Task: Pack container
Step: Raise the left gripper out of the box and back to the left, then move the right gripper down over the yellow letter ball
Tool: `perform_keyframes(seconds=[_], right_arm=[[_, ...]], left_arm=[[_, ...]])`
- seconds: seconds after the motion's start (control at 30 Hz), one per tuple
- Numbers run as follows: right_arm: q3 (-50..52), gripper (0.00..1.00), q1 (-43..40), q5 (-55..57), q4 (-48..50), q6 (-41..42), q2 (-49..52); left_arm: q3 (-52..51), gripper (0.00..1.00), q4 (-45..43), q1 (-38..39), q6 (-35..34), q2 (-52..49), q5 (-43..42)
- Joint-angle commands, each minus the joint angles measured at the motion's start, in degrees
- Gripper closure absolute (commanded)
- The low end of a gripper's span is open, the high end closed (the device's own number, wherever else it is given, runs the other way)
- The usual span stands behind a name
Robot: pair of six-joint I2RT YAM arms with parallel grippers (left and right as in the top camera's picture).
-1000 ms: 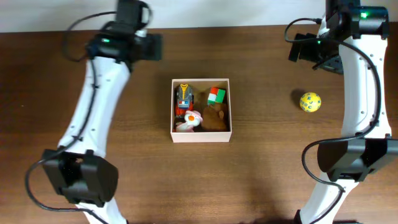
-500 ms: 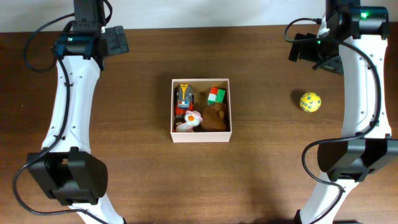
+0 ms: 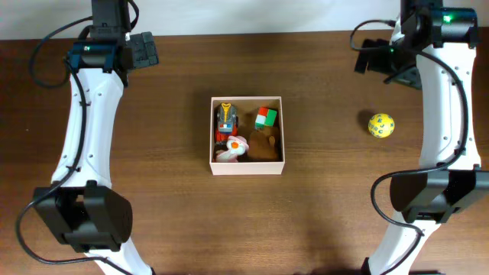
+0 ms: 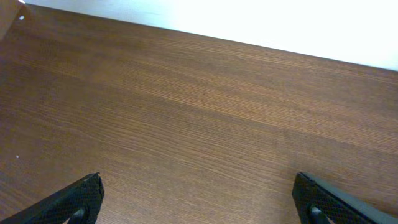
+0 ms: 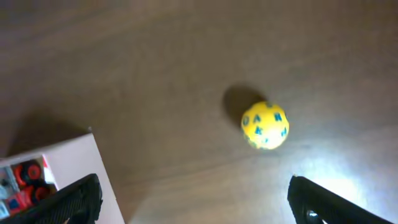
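On the left, my left gripper (image 4: 198, 202) hangs over bare table (image 4: 186, 112) near the far edge, its jaws spread wide and holding nothing. At the table's middle sits the container (image 3: 247, 169), already holding four small toys: an orange toy vehicle (image 3: 225, 118), a green-and-red cube (image 3: 266, 116), a brown plush (image 3: 264, 144) and a white-and-pink toy (image 3: 231, 150). To the right, well apart from the box, a yellow ball (image 3: 381, 125) lies on the wood, the one piece I judge left to pack, and my right gripper (image 5: 196, 202) hovers near it, spread wide and empty.
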State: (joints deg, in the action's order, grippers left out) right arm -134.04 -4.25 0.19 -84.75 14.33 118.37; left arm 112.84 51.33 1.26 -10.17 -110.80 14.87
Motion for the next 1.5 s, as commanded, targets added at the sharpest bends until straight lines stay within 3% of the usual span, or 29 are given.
perform_keyframes(seconds=[0.0,0.27,0.63,0.8,1.47], right_arm=[[-0.87,0.01,0.04,-0.24,1.03,-0.37,-0.02],[-0.87,0.01,-1.92,8.50,-0.31,-0.59,0.00],[0.92,0.01,-7.45,7.52,-0.76,-8.39,2.73],[2.21,0.01,-8.96,1.44,-0.63,-12.48,6.91],[2.27,0.01,-9.38,1.77,2.10,-15.61,18.08]], left_arm=[[0.37,0.01,0.13,-0.04,-0.70,0.22,0.57],[0.37,0.01,0.13,-0.04,-0.70,0.22,0.57],[0.37,0.01,0.13,-0.04,-0.70,0.22,0.57],[0.37,0.01,0.13,-0.04,-0.70,0.22,0.57],[0.37,0.01,0.13,-0.04,-0.70,0.22,0.57]])
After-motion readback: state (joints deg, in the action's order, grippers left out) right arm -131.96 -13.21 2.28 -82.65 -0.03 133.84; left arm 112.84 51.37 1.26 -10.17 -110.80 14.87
